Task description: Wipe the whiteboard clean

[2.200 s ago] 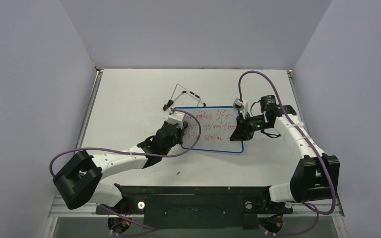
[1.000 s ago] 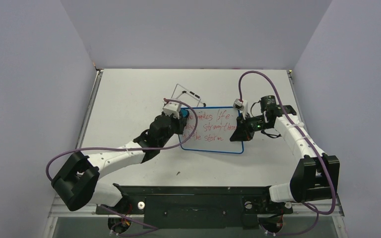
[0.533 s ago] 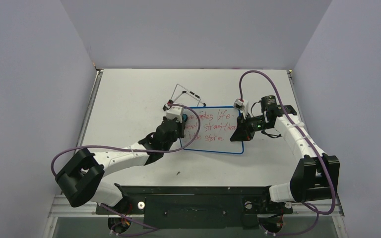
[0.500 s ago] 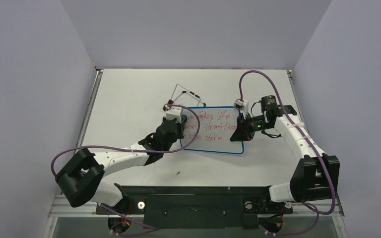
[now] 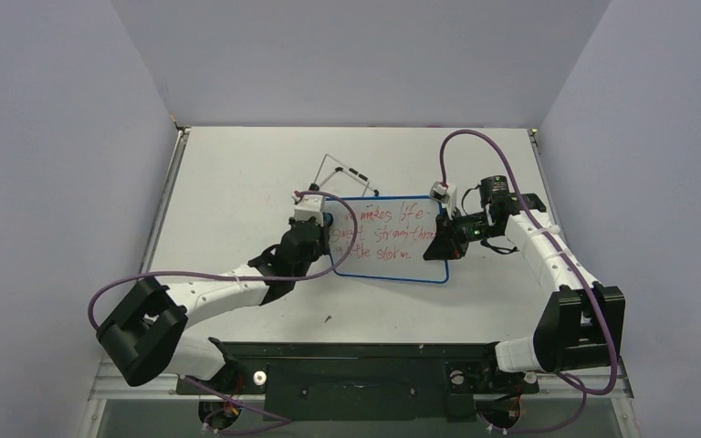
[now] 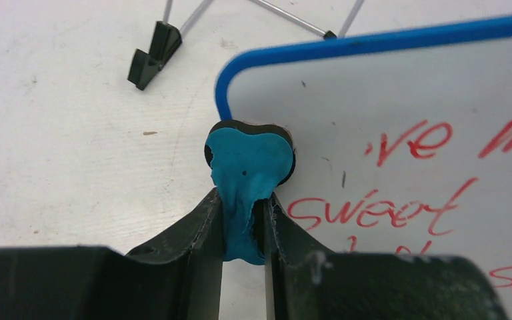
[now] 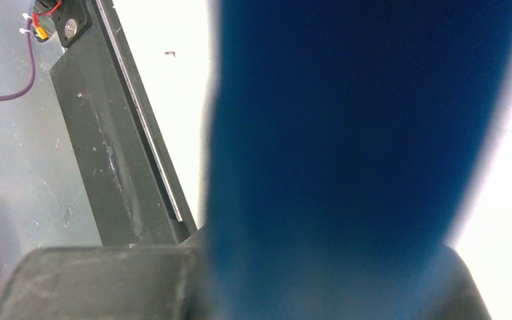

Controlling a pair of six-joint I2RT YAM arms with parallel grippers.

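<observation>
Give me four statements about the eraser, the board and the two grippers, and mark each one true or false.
1. The left gripper is clamped on a blue and black eraser. True.
2. The eraser sits at the right edge of the whiteboard. False: it is at the board's left edge, just below the far left rounded corner.
3. The whiteboard is wiped clean. False: red handwriting covers much of it.
4. The right gripper is at the board's right edge, shut on its blue rim. True.
</observation>
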